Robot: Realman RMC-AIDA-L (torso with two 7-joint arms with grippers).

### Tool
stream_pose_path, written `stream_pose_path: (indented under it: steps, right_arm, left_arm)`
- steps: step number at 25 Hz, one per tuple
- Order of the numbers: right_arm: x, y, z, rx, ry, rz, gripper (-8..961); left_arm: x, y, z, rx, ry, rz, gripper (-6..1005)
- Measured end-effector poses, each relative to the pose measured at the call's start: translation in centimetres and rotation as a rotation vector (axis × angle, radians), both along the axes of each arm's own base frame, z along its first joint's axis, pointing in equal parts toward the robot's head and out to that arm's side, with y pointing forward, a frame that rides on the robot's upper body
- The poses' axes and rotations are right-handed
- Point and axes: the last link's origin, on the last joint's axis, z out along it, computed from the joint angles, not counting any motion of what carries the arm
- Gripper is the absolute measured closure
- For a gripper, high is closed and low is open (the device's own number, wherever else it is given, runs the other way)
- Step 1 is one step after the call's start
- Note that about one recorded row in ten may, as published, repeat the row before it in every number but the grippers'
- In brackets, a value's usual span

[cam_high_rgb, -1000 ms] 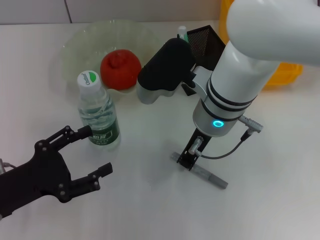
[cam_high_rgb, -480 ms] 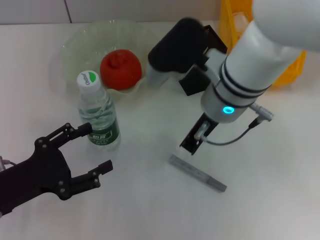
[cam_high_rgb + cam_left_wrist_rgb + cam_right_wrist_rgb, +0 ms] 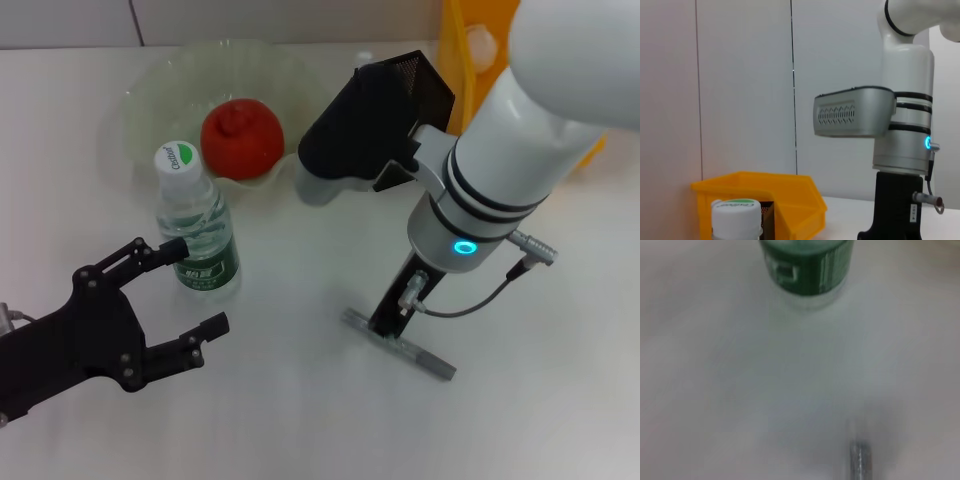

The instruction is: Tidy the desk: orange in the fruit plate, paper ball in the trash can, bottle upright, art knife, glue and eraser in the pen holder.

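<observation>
The orange lies in the glass fruit plate. The clear bottle with a green label stands upright in front of the plate; it also shows in the right wrist view, and its cap shows in the left wrist view. The grey art knife lies flat on the table; one end shows in the right wrist view. My right gripper is just above the knife's left end. My left gripper is open and empty, well above the table beside the bottle. Glue and eraser are out of view.
The black mesh pen holder stands behind my right arm. A yellow bin stands at the back right and also shows in the left wrist view. The right arm's wide body hides part of the table's middle.
My right gripper lifted off the art knife half a second ago and is now just above its left end. The knife still lies on the table. My left gripper barely moved.
</observation>
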Motion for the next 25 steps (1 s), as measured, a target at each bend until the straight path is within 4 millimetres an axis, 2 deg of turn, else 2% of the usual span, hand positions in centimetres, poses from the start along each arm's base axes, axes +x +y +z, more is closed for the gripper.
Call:
stream_pose_path:
  steps: [4,7,12,19,25]
  right_arm:
    - [0.3,0.0,-0.3,-0.004,-0.008,-0.005,795]
    - [0.4,-0.2,-0.7,-0.015,0.002,-0.016,577]
    - [0.8,-0.6,-1.3,-0.031,-0.012,-0.007,451]
    - [1.3,-0.6,-1.8,-0.054,-0.046,-0.019,561]
    - [0.8,-0.9,-1.8,-0.052,-0.032,0.008,677]
  left_arm:
    - [0.0,0.0,0.0,-0.001,0.000,-0.001,139]
    - [0.0,0.0,0.0,-0.002,0.000,-0.001,139]
    - [0.0,0.0,-0.1,-0.005,-0.001,0.000,139]
    - [0.0,0.0,-0.2,-0.007,0.000,0.001,139]
    - [0.0,-0.1,-0.2,-0.007,-0.001,0.001,139]
